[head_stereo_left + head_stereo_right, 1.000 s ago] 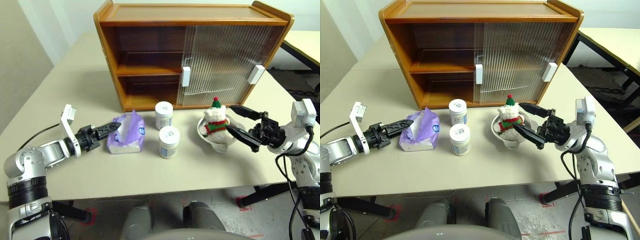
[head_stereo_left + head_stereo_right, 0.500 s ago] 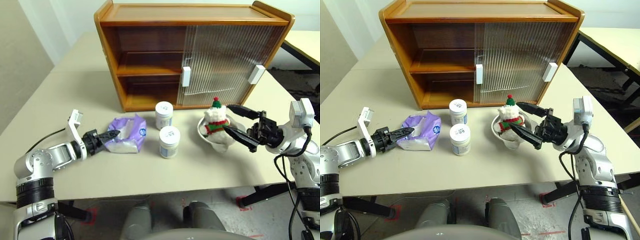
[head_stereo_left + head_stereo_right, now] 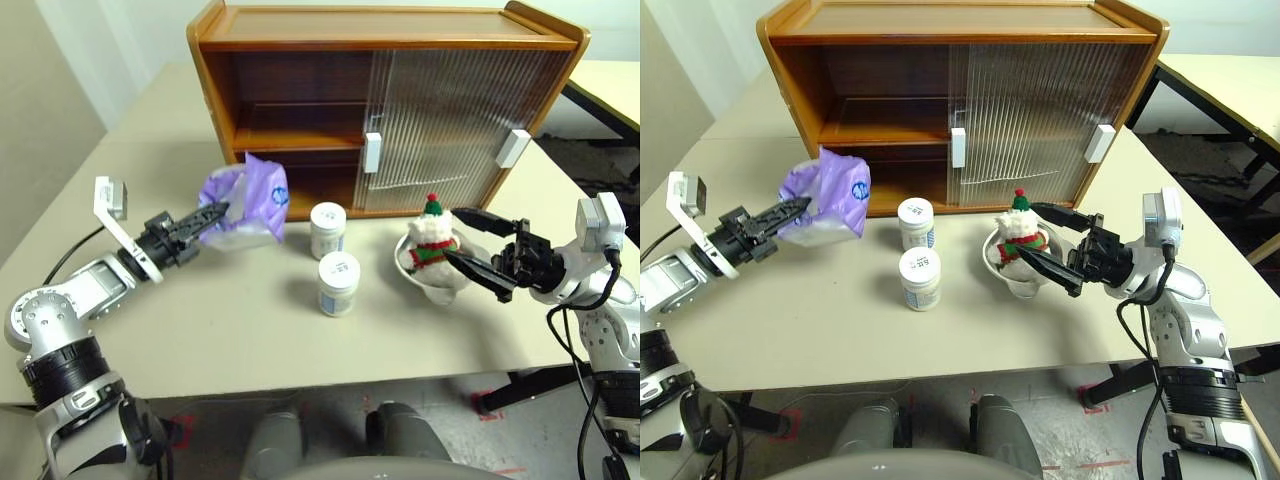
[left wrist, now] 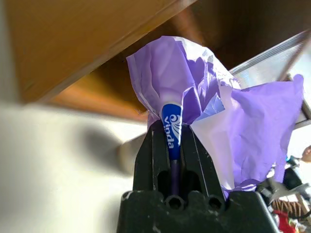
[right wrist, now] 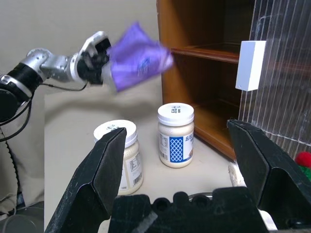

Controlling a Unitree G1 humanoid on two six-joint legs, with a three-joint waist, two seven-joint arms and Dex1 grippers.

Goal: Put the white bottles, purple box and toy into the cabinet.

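Left gripper is clamped on a pinch of the purple box, which hangs clear of the bench just before the cabinet's open left half. Carrying is in hand; next it likely must reach into a shelf and let go. Right gripper waits with jaws apart beside the toy.

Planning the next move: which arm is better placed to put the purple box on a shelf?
Left. The left gripper is shut on the purple box, held off the table before the cabinet's open side. The right gripper is open by the toy.
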